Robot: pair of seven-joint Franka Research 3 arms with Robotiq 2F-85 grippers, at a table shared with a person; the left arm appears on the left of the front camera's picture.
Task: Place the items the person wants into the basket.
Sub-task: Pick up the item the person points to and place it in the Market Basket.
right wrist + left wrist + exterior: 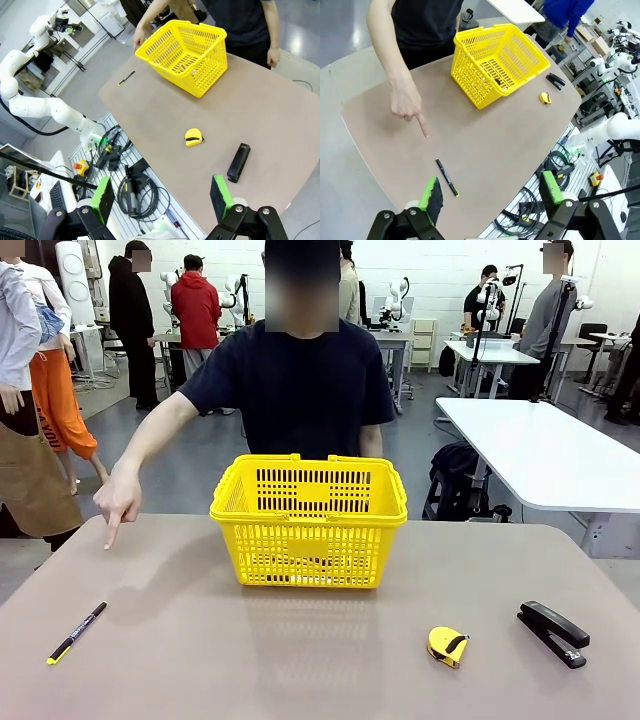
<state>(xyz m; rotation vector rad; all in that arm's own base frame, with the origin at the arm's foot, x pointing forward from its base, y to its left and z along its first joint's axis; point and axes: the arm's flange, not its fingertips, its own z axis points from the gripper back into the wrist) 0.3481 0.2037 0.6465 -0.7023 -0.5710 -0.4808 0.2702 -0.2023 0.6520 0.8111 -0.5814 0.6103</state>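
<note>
Left claw [491,191] hangs wide open and empty above the worktop [485,135], with the thin black pen [447,177] lying just ahead of it. Beyond the pen, the person's hand [406,102] points an index finger down at the worktop. Farther ahead stands the yellow basket [485,75]. Right claw [162,196] is spread wide too, holding nothing; the tape measure [193,137] and stapler [238,162] lie ahead of it, the basket well beyond

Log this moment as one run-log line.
hand: points toward pen | pen: on table | left gripper: open | right gripper: open
</note>
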